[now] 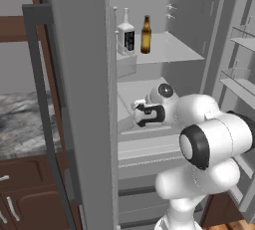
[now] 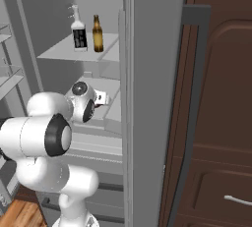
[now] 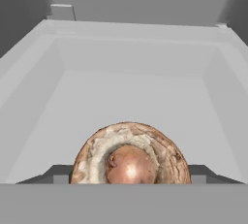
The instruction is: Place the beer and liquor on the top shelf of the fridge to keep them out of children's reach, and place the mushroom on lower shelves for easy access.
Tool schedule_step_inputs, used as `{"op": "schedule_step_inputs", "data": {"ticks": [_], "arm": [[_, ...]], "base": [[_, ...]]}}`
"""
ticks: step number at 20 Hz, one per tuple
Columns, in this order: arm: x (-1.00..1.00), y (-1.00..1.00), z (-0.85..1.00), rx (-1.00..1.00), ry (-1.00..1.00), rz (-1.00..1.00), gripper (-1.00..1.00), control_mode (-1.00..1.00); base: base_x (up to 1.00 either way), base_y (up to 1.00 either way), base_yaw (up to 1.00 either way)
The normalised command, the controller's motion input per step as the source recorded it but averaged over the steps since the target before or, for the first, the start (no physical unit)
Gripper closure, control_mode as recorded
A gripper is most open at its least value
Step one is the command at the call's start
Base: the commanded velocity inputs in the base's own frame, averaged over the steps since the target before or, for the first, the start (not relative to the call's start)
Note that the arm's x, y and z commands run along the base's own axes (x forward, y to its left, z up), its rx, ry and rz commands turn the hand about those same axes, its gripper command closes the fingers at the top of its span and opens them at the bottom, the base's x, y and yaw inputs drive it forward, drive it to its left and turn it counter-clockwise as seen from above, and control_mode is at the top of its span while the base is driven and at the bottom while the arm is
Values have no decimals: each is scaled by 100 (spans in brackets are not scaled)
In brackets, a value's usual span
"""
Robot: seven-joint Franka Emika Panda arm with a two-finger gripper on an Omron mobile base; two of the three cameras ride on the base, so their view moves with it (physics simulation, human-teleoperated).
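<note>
Mushroom between the fingers, arm reaching into the open fridge.

Nearest, the hand (image 3: 130, 182) has its fingers spread wide on either side of the mushroom (image 3: 130, 156), which sits between them, brown cap and pale underside facing the hand camera; whether they press on it I cannot tell. Under and beyond it lies a pale white lower shelf (image 1: 130, 92) of the fridge (image 1: 82, 74). Higher up and farther back, the liquor (image 1: 125, 34) and the beer (image 1: 145, 36) stand upright, side by side, on the top shelf (image 1: 172, 50).
</note>
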Motion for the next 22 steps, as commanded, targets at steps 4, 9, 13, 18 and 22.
{"op": "schedule_step_inputs", "data": {"ticks": [4,9,13,18,22], "arm": [[66,0,-24,0,0,0,100,-100],[65,0,-21,0,0,0,100,-100],[57,0,-14,0,0,0,-100,-100],[33,0,-1,0,0,0,-100,-100],[2,0,0,0,0,0,-100,-100]], "base": [[0,0,0],[0,0,0],[0,0,0],[0,0,0],[0,0,0]]}}
